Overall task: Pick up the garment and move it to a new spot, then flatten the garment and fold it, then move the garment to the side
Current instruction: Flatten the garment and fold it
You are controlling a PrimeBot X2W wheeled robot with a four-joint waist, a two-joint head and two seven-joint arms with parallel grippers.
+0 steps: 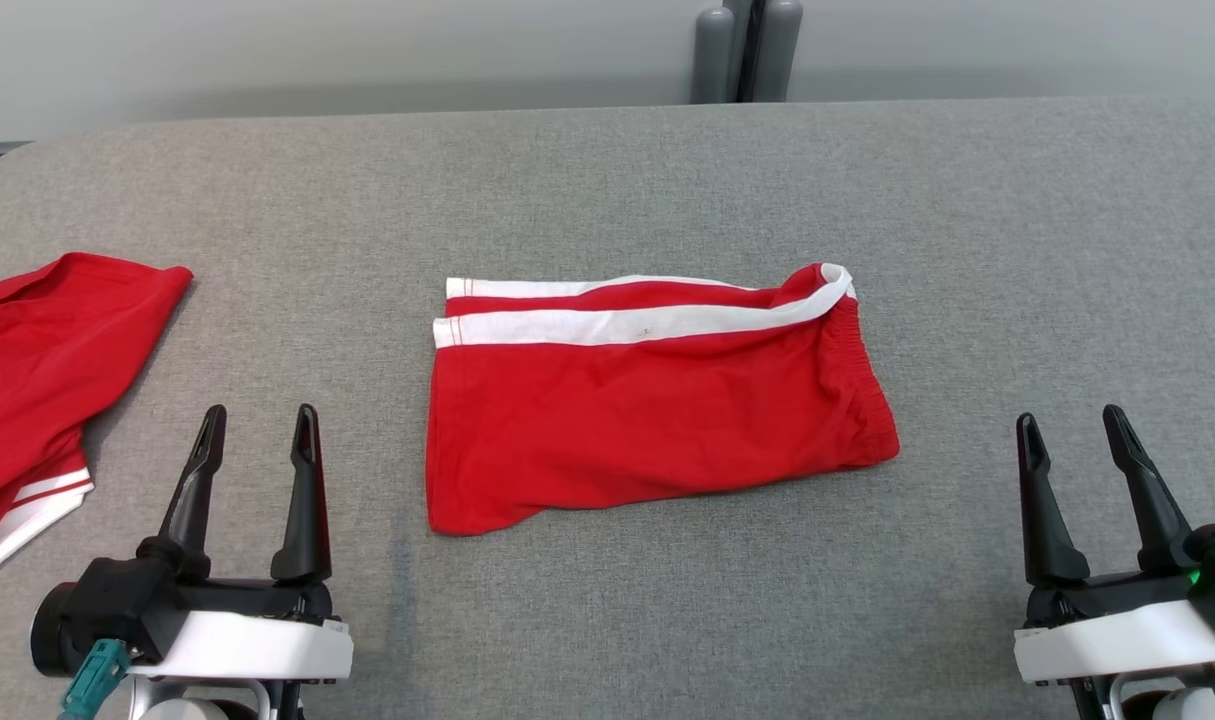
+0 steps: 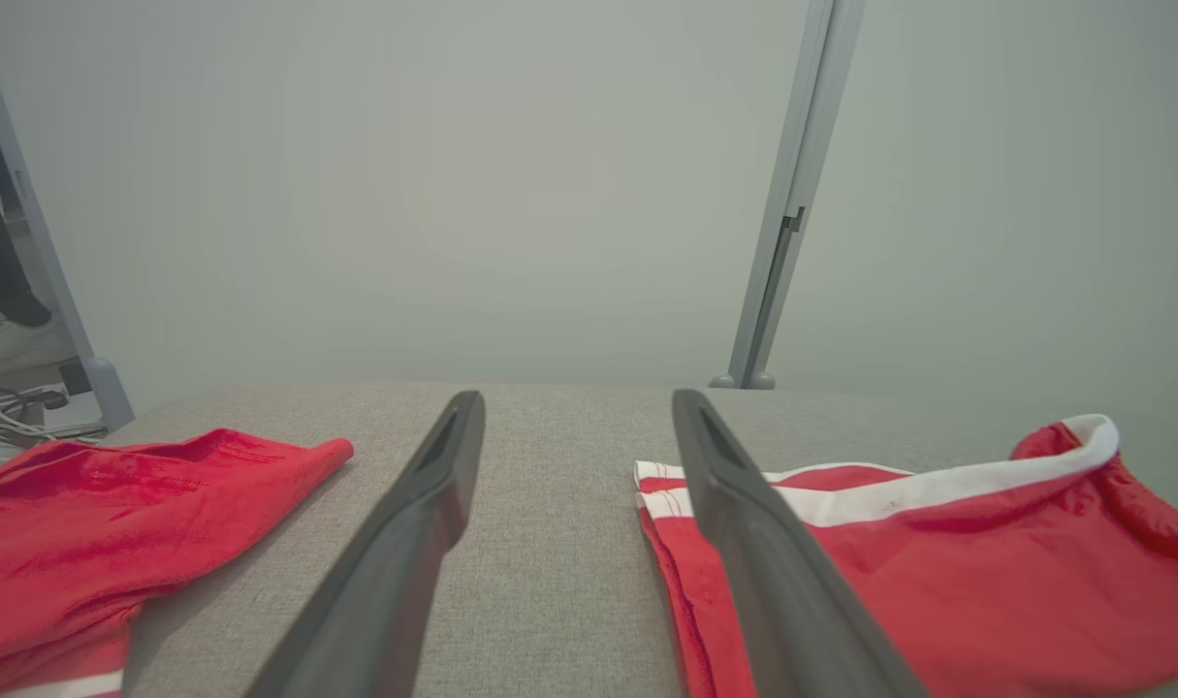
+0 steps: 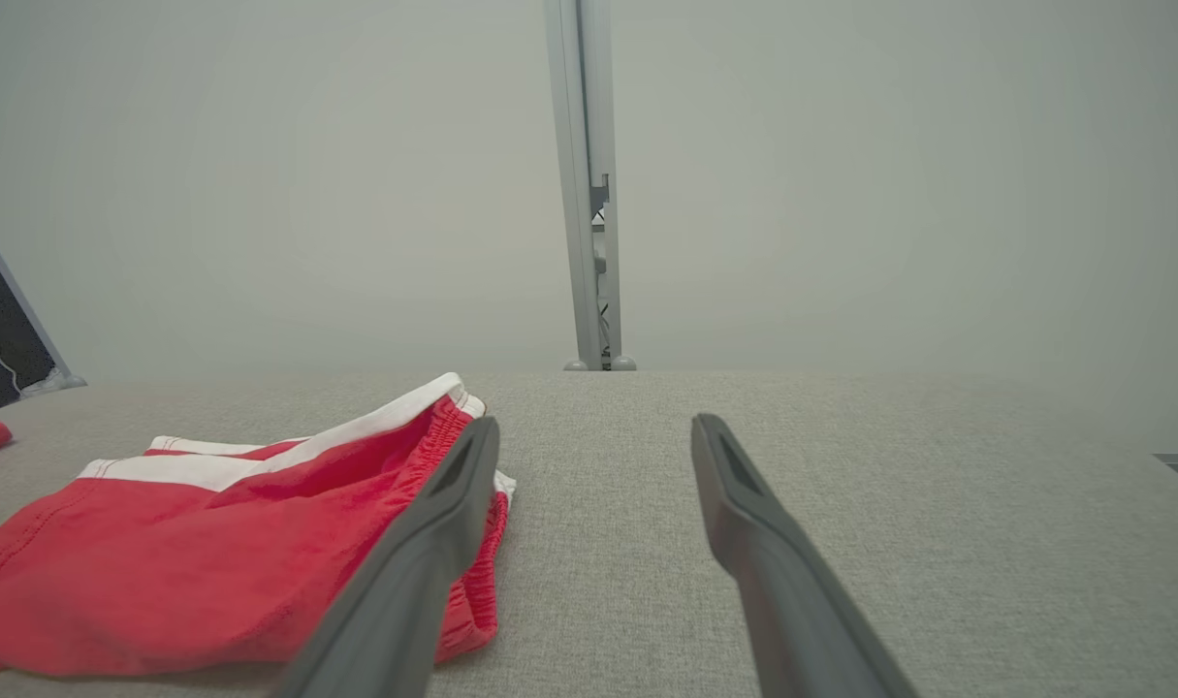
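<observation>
Red shorts (image 1: 647, 400) lie at the centre of the grey cloth-covered table (image 1: 607, 170), doubled over so that the white side stripes run along the far edge and the elastic waistband bunches at the robot's right; the cloth is mostly flat. The left gripper (image 1: 261, 412) and right gripper (image 1: 1068, 415) flank the shorts without touching, fingers spread and empty, probably before the right one straightens the waistband. A second red garment (image 1: 37, 370) lies at the table's left.
</observation>
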